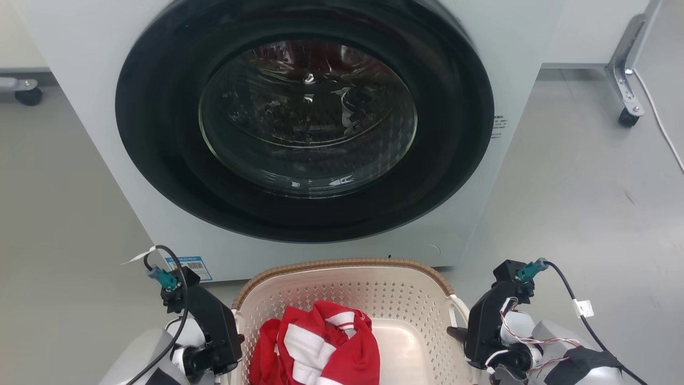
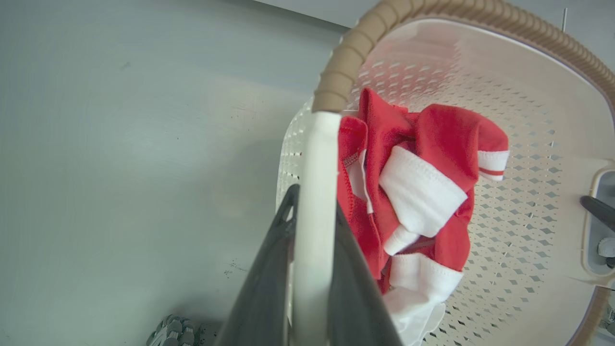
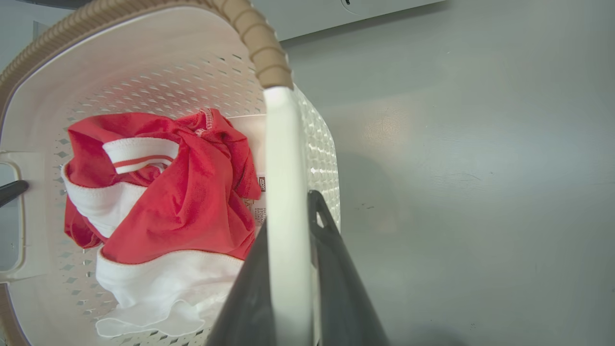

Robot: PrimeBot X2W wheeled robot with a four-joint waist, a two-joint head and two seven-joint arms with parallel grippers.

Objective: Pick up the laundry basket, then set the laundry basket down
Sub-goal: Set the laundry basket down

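Now | left hand: clenched on laundry basket, left side | right hand: clenched, right side

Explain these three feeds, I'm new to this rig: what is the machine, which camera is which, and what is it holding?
The robot's head camera looks down at a washing machine and, before it, the laundry basket. The other two cameras sit on the wrists, looking along each gripper's dark fingers. The left gripper and the right gripper each grip one white side handle of the basket. A red and white garment lies inside it.
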